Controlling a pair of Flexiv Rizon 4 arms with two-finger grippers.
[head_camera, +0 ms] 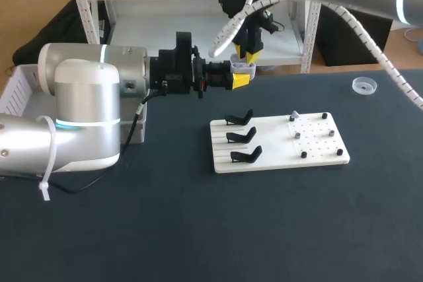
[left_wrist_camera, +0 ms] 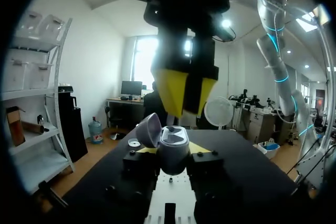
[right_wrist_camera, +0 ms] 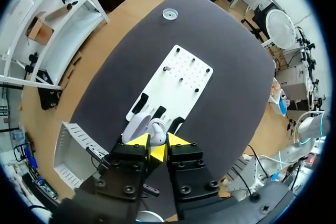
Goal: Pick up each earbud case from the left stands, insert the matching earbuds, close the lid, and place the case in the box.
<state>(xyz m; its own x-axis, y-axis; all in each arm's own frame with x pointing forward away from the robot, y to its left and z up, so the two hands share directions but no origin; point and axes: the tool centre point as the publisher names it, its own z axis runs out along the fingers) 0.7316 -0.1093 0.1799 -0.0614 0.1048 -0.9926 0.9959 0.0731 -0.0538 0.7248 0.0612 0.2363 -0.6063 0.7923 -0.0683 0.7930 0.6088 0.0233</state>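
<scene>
Left wrist view: the left gripper (left_wrist_camera: 173, 152) is clamped on the earbud case (left_wrist_camera: 172, 157), lid open. The right gripper (left_wrist_camera: 188, 112) hangs just above it; I cannot tell its grip.

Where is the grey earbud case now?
Head view: the grey earbud case is in the left tool, behind the white board, under the right tool.

Dark matte table (head_camera: 198, 229). Near its far right corner, a small clear round dish (head_camera: 364, 85), shallow, lying flat. Well apart from it, toward the table's middle, a white rectangular board (head_camera: 264, 140), lying flat, grooved along one half, dotted with rows of holes on the other.
</scene>
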